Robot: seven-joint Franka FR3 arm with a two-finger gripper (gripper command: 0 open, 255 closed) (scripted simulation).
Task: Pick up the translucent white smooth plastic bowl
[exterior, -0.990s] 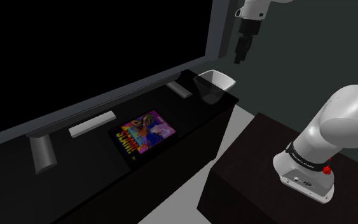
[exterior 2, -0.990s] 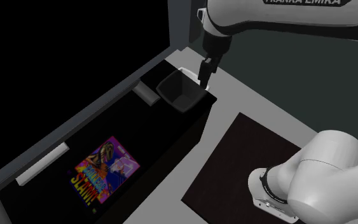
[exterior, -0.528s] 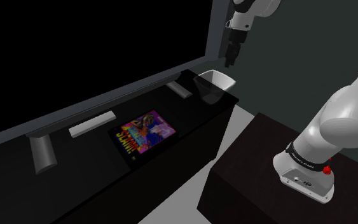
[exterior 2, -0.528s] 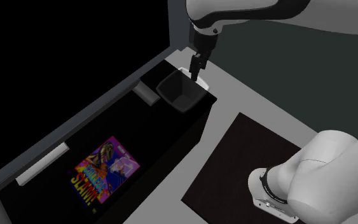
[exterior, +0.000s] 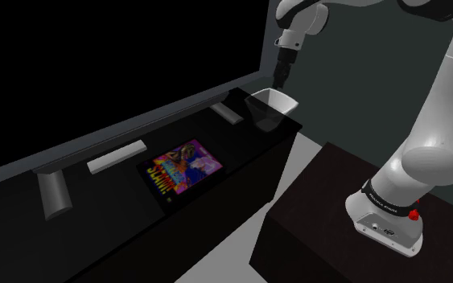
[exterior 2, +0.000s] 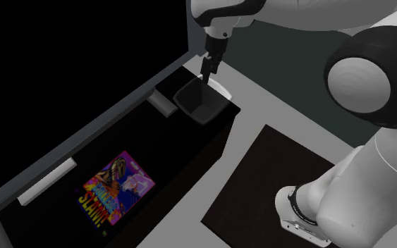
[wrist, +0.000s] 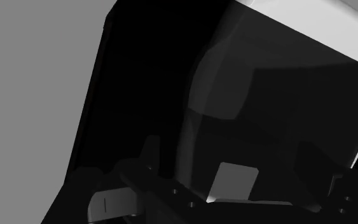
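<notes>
bowl (exterior: 273,104) sits at the tabletop's (exterior: 245,149) end corner; my jaws hang over that corner, spread open, empty. i judge it light, stiff, slick: best pinch one thin wall from above.

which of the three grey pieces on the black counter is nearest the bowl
The short grey block, just beside the bowl; the long pale bar and the stubby grey piece lie farther toward the shoulder view's left.
</notes>
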